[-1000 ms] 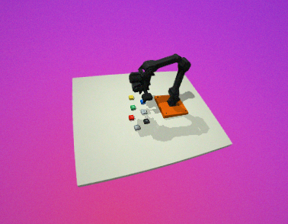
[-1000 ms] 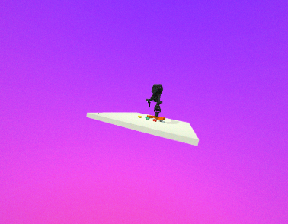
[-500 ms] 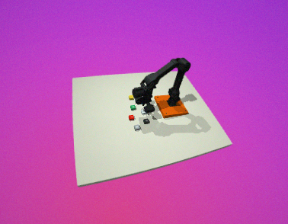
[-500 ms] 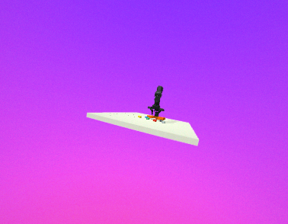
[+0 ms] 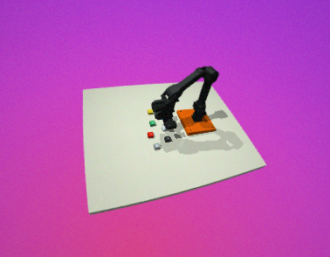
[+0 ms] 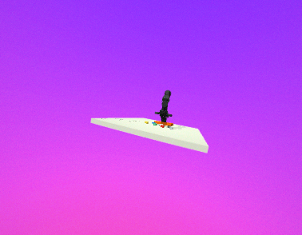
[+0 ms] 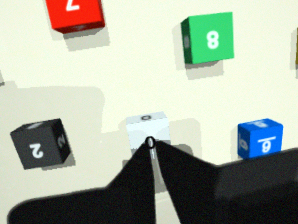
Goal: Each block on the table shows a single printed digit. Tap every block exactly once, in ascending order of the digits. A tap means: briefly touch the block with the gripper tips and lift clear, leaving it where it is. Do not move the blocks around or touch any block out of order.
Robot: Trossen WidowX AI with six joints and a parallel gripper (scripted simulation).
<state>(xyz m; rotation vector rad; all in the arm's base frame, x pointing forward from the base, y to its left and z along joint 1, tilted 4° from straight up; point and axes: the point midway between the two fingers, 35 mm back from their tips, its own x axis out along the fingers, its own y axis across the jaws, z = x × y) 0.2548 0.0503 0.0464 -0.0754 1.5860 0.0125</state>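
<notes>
My gripper (image 5: 168, 126) (image 7: 152, 148) is shut, its tips together at the white block (image 7: 142, 127) marked 0, over the face with the digit; contact is not clear. The black block (image 5: 168, 139) (image 7: 30, 145) shows 2. The red block (image 5: 150, 135) (image 7: 77, 17) shows 7. The green block (image 5: 152, 123) (image 7: 220, 30) shows 8. The blue block (image 7: 260, 127) shows a digit with a bar, 6 or 9. The yellow block (image 5: 150, 112) stands at the far end, its digit out of the wrist view. The grey block (image 5: 157, 146) is at the near end, its digit unreadable.
The arm's orange base plate (image 5: 190, 127) lies just right of the blocks in the top view. The blocks stand close around the gripper on the pale table (image 5: 120, 175), with black and blue on either side of white. The arm's shadow falls across the table.
</notes>
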